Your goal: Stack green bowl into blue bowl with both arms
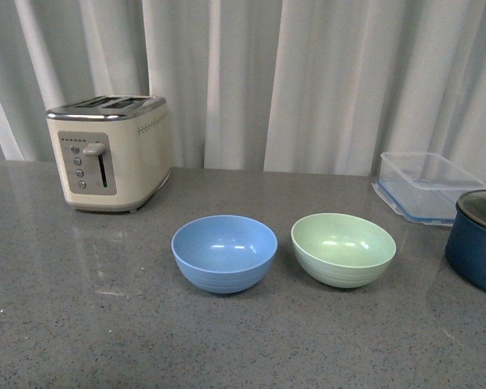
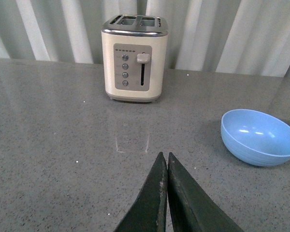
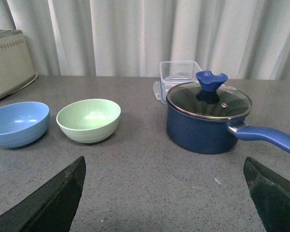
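Observation:
The pale green bowl (image 1: pixel 343 248) and the light blue bowl (image 1: pixel 224 252) stand upright side by side on the grey counter, a small gap between them, blue on the left. Neither arm shows in the front view. My left gripper (image 2: pixel 165 155) is shut with nothing in it, low over bare counter, the blue bowl (image 2: pixel 260 137) ahead and off to one side. My right gripper (image 3: pixel 165 164) is open wide and empty, with the green bowl (image 3: pixel 89 120) and blue bowl (image 3: pixel 18 123) ahead of one finger.
A cream toaster (image 1: pixel 111 151) stands at the back left. A clear plastic container (image 1: pixel 428 185) sits at the back right. A dark navy pot (image 3: pixel 209 118) with a glass lid and long handle stands right of the green bowl.

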{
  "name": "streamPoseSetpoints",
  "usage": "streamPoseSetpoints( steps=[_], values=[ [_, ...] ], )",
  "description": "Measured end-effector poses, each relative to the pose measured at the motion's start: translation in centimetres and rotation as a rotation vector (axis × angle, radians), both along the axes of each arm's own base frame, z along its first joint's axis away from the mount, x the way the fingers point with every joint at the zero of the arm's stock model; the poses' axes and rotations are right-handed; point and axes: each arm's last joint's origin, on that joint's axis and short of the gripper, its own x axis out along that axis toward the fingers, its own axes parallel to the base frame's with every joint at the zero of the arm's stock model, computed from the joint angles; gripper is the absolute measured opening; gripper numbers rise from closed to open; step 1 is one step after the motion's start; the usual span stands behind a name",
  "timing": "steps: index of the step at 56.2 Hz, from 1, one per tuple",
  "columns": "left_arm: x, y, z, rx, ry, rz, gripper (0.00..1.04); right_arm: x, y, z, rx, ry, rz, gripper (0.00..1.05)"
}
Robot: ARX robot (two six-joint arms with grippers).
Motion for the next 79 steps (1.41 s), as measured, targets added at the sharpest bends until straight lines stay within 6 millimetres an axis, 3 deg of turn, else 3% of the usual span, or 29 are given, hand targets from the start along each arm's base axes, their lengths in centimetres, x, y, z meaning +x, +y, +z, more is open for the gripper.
streamPoseSetpoints(
  steps=[29,79],
  values=[
    [-3.1,0.0,-1.7,0.000,-0.013,-0.005,0.04,0.0,0.0,0.0,0.000,0.000,0.000,0.95],
    [-5.7,0.0,-1.2,0.000,-0.034,-0.006,0.04,0.0,0.0,0.0,0.000,0.000,0.000,0.95]
  ],
)
